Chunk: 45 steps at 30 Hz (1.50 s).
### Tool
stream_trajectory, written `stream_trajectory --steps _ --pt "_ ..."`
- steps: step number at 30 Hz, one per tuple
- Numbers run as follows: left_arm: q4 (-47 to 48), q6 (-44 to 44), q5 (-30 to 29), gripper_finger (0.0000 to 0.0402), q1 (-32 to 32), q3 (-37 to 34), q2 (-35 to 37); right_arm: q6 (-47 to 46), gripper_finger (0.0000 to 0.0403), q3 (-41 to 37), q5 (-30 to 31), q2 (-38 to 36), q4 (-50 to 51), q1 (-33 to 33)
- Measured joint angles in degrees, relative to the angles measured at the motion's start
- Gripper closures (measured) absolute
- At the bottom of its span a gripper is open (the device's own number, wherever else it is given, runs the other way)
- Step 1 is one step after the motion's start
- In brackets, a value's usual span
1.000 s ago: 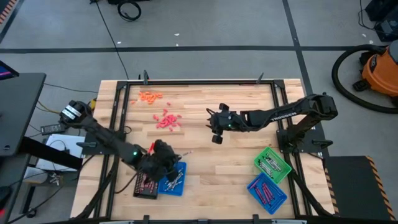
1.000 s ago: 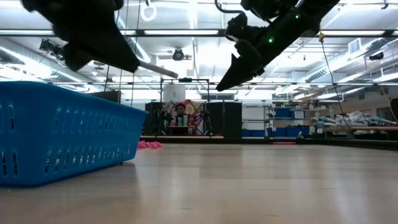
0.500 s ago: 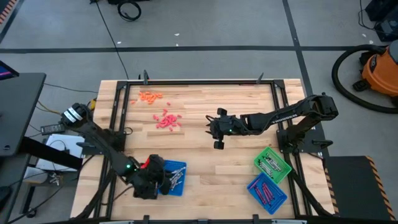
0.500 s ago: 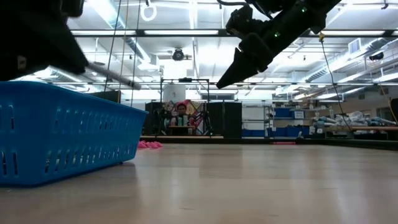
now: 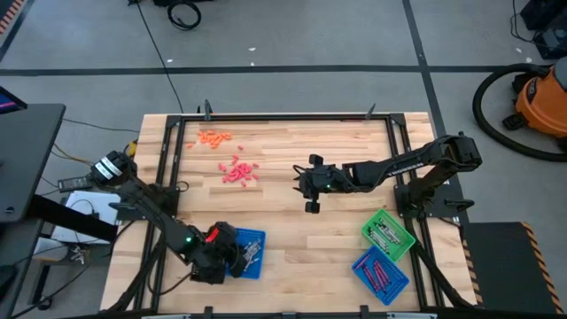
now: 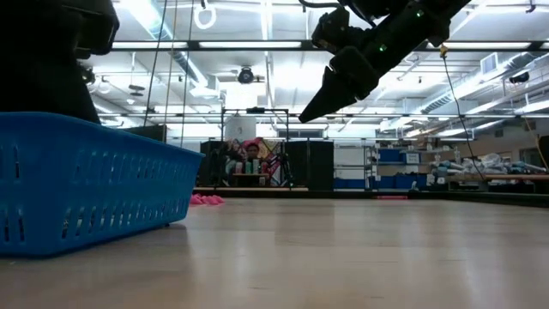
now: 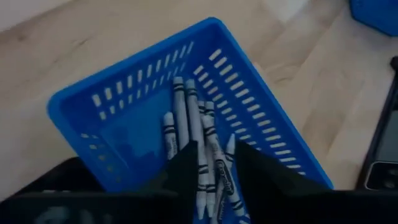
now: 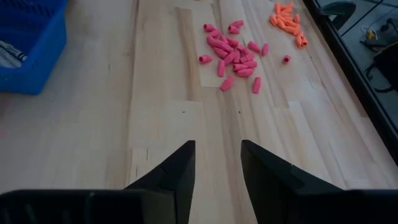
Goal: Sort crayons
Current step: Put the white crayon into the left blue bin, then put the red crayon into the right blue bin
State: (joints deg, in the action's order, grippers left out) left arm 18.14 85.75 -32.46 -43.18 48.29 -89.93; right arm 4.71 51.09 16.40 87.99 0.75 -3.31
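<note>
L fingers [image 7: 214, 163] apart over grey crayons [image 7: 186, 124] in blue tray [image 7: 249, 81], R fingers [image 8: 217, 163] apart, empty

A grey floor [image 5: 292, 35] crossed by dark lines surrounds the wooden tabletop [image 5: 301, 230], an orange vacuum [image 5: 542, 96] stands nearby, and long ceiling lights [image 6: 257, 45] brighten shelving [image 6: 403, 167] beyond.
</note>
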Motion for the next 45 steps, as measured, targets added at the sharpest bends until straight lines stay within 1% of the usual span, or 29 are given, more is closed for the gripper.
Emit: stream_trajectory --steps 3,6,13,15,21,24,26,29,31,33,38,41,45 --pt "0.9 -1.2 0.1 0.0257 0.4 0.0 0.8 0.0 0.0266 0.0 0.0 0.0 0.0 0.0" --pt "0.5 -6.0 -1.0 0.0237 1.6 0.1 2.3 0.2 0.0266 0.0 0.0 0.0 0.1 0.0" --pt "0.5 -23.7 -1.3 0.024 6.4 0.6 3.5 2.7 0.0266 0.0 0.0 0.0 1.1 2.1" --pt "-0.2 -30.9 -1.3 0.0243 7.7 0.6 3.5 3.1 0.0266 0.0 0.6 0.0 1.5 3.3" --pt "-2.4 -59.6 -1.9 0.0246 11.5 0.6 3.5 6.1 0.0266 0.0 4.1 0.0 0.8 7.8" --pt "-2.3 -74.3 -6.2 0.0246 14.0 0.6 3.5 7.1 0.0266 0.0 6.3 0.0 -0.8 10.5" --pt "-2.4 -83.5 -8.8 0.0246 15.9 0.6 3.5 7.3 0.0266 0.0 6.7 0.0 -1.7 12.3" --pt "-2.8 -93.4 -12.0 0.0246 19.0 0.6 3.5 7.0 0.0266 0.0 6.6 0.0 -1.9 14.3" --pt "-3.8 -97.5 -13.0 0.0246 21.1 0.6 3.5 7.0 0.0266 0.0 6.6 0.0 -1.1 15.1" --pt "-3.8 -100.8 -12.7 0.0246 23.1 0.6 3.5 7.1 0.0266 0.0 6.6 0.0 -0.2 15.7" --pt "-5.0 -105.8 -8.9 0.0246 28.7 -2.2 4.7 5.5 0.0266 0.0 6.5 0.0 0.2 16.3" --pt "-11.1 -108.9 -7.9 0.0246 31.5 -6.4 7.2 1.6 0.0266 0.0 6.5 0.0 0.2 16.7" --pt "-22.7 -114.2 -2.4 0.0246 34.5 -12.0 11.6 -4.5 0.0267 0.0 6.4 0.0 1.3 18.2"
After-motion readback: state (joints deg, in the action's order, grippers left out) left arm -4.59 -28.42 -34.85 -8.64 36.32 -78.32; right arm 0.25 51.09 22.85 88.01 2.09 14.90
